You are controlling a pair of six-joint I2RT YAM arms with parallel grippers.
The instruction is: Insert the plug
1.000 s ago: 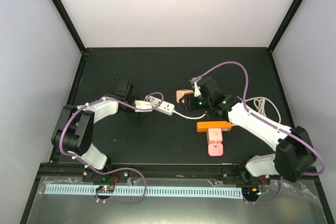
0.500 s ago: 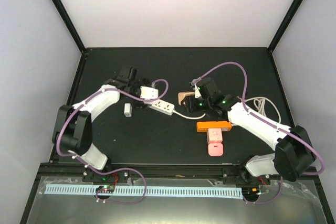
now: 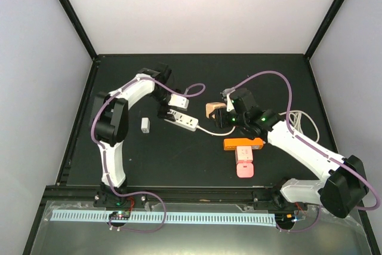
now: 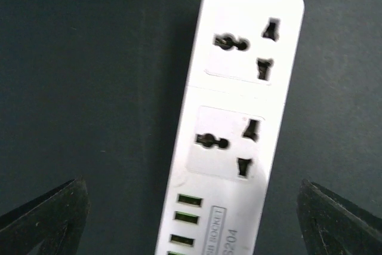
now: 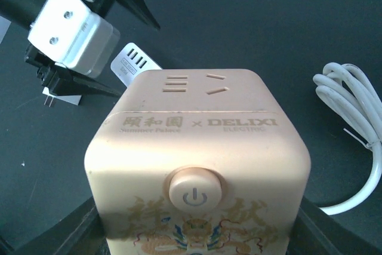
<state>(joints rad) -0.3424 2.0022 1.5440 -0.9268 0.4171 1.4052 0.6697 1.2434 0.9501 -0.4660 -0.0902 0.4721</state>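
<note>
You will find the left gripper (image 4: 191,210) poised over the white power strip (image 4: 230,117), jaws spread wide and holding nothing, with the strip's two sockets facing up between the fingertips. The plug (image 3: 145,125) lies loose on the black table (image 3: 119,159), left of the strip and apart from it. The right gripper (image 3: 223,116) is clamped on the beige cube socket (image 5: 197,141).
</note>
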